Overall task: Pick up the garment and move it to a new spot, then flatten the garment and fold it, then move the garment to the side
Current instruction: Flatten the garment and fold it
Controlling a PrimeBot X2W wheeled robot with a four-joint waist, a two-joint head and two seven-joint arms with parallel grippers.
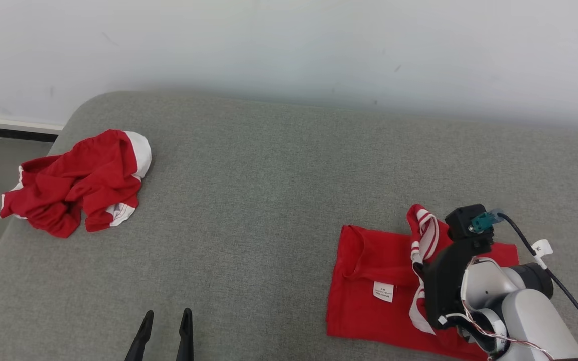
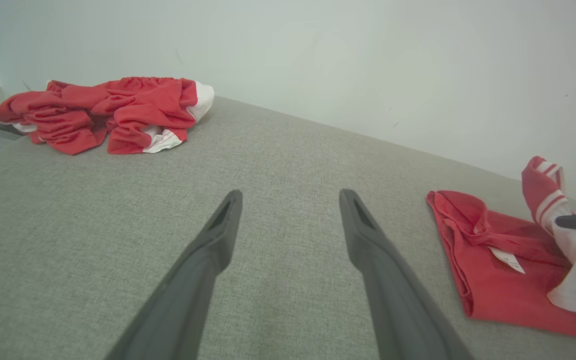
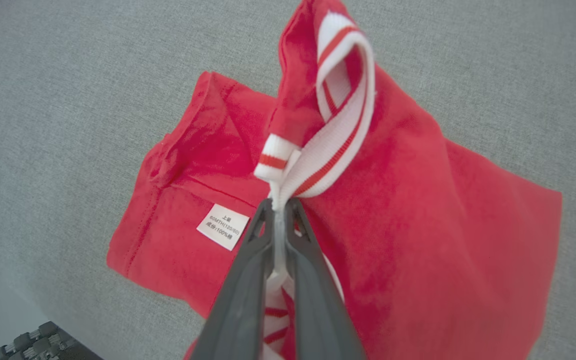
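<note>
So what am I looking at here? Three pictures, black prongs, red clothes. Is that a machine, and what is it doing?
Yes, it is a robot with two arms, each ending in a gripper with two long dark fingers. One picture comes from a camera on its head and looks down on a grey cushioned surface. The other two come from cameras on its wrists and look along each gripper's fingers. The left gripper is open and holds nothing. The right gripper is shut on the white and red striped trim of a red garment that lies mostly flat, and the trim stands up from it. A second red garment lies crumpled at the far left.
</note>
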